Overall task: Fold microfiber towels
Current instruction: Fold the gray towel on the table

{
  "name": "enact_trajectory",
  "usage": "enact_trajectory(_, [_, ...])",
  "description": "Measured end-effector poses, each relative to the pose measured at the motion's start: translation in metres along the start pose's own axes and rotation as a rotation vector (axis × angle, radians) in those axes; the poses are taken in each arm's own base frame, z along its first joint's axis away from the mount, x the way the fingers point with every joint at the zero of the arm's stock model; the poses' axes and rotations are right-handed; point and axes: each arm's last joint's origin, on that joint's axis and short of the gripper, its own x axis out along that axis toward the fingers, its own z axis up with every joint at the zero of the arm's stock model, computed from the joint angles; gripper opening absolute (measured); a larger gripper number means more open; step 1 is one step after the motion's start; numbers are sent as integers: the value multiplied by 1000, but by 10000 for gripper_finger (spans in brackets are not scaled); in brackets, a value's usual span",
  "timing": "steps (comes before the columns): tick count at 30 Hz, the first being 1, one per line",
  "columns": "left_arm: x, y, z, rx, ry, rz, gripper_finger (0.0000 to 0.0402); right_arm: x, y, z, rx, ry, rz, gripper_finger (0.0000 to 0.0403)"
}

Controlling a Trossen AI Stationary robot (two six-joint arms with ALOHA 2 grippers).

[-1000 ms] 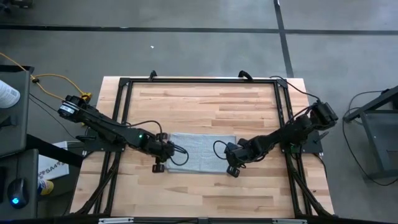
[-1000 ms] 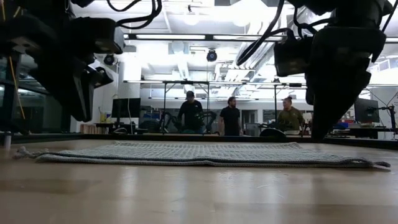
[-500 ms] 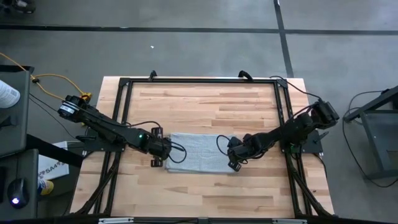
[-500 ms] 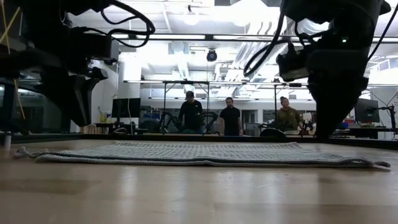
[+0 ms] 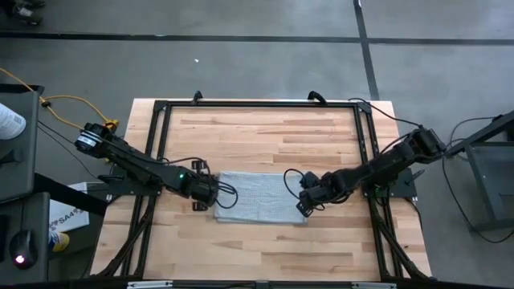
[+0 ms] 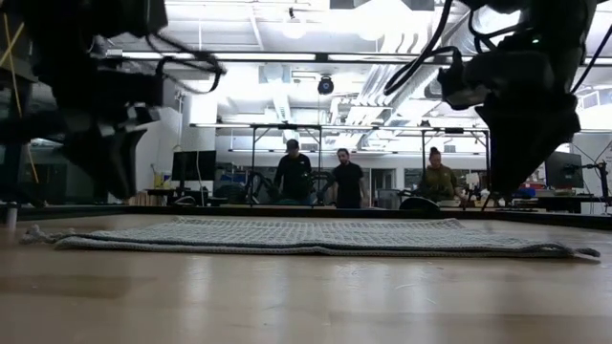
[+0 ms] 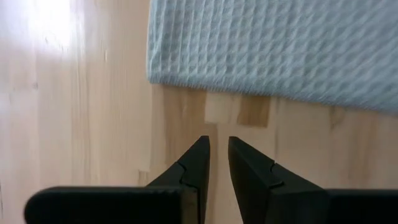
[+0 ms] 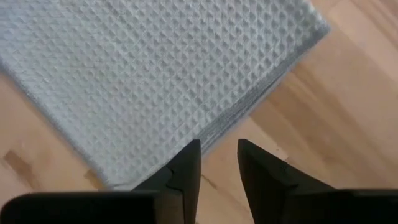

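The light grey-blue microfiber towel (image 5: 261, 198) lies flat on the middle of the wooden table as a folded rectangle, with stacked edges showing along one side (image 8: 245, 112). My left gripper (image 5: 210, 202) hovers over bare wood just off the towel's left edge; its fingers (image 7: 219, 146) point down, a narrow gap between them and nothing in it. My right gripper (image 5: 303, 207) hovers over the towel's right edge near the near right corner (image 8: 124, 180), open, nothing between its fingers (image 8: 219, 152). In the low view both hang clear above the towel (image 6: 306, 237).
A black metal frame (image 5: 161, 108) runs around the tabletop, with the arm bases at its left and right sides. Bare wood (image 5: 265, 136) stretches beyond the towel toward the far edge, and more lies on the near side. Three people (image 6: 349, 182) stand in the room behind.
My right gripper has risen from the towel's near right corner and gone a little toward the far edge. My left gripper has also shifted slightly toward the far edge and tipped. The towel lies as before.
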Motion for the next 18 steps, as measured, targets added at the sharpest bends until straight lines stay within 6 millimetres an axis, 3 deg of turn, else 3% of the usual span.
enact_trajectory(5, [7,1,-10,10,31,23,58,-1,4,-5,86,-18,16,100])
enact_trajectory(18, [8,1,-11,48,30,28,58,-7,9,-30,299,-121,-7,100])
